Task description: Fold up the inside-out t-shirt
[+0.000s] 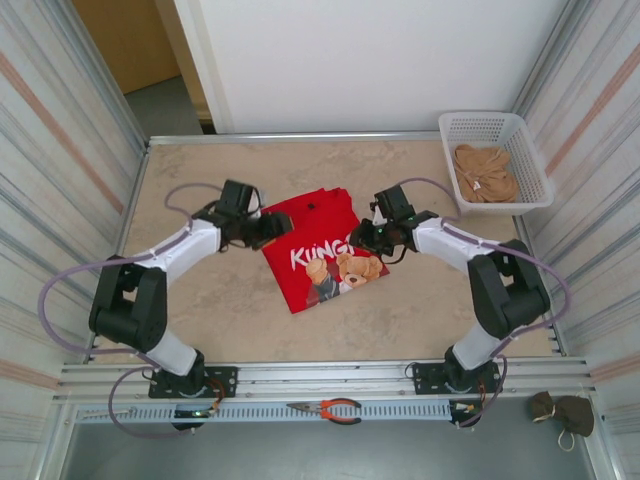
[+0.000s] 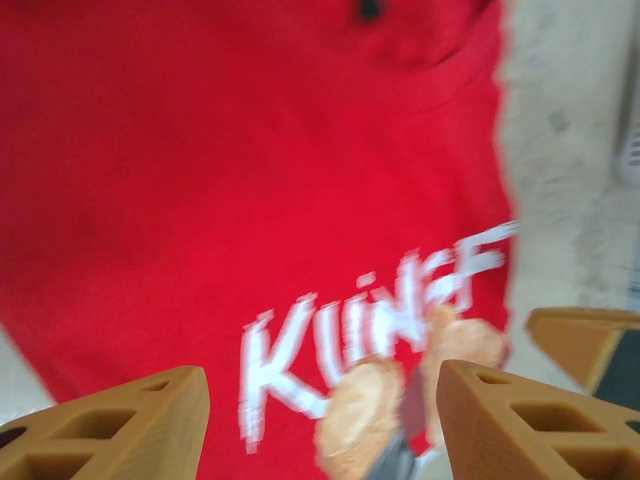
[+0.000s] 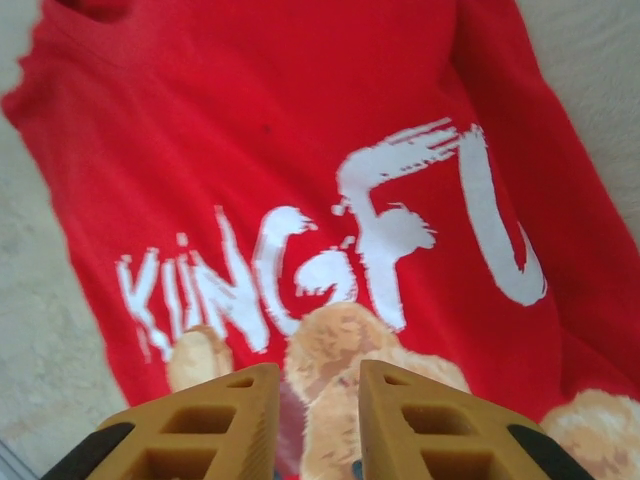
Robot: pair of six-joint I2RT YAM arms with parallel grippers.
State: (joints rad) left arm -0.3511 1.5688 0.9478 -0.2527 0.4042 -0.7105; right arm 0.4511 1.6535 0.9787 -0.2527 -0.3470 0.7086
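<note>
The inside-out t-shirt (image 1: 320, 250) lies folded in a compact red rectangle mid-table, white lettering and a teddy-bear print facing up. My left gripper (image 1: 272, 228) hovers over its upper left edge. In the left wrist view its jaws (image 2: 320, 385) stand wide apart above the blurred red cloth (image 2: 250, 180), holding nothing. My right gripper (image 1: 372, 238) is at the shirt's right edge. In the right wrist view its fingers (image 3: 318, 380) are a narrow gap apart above the print, with the shirt (image 3: 300, 130) flat beneath and nothing pinched.
A white basket (image 1: 495, 130) at the back right holds a tan garment (image 1: 485, 172). Orange-handled pliers (image 1: 330, 408) lie on the front rail, and a dark cloth item (image 1: 563, 412) sits at the front right. Bare tabletop (image 1: 200, 300) surrounds the shirt.
</note>
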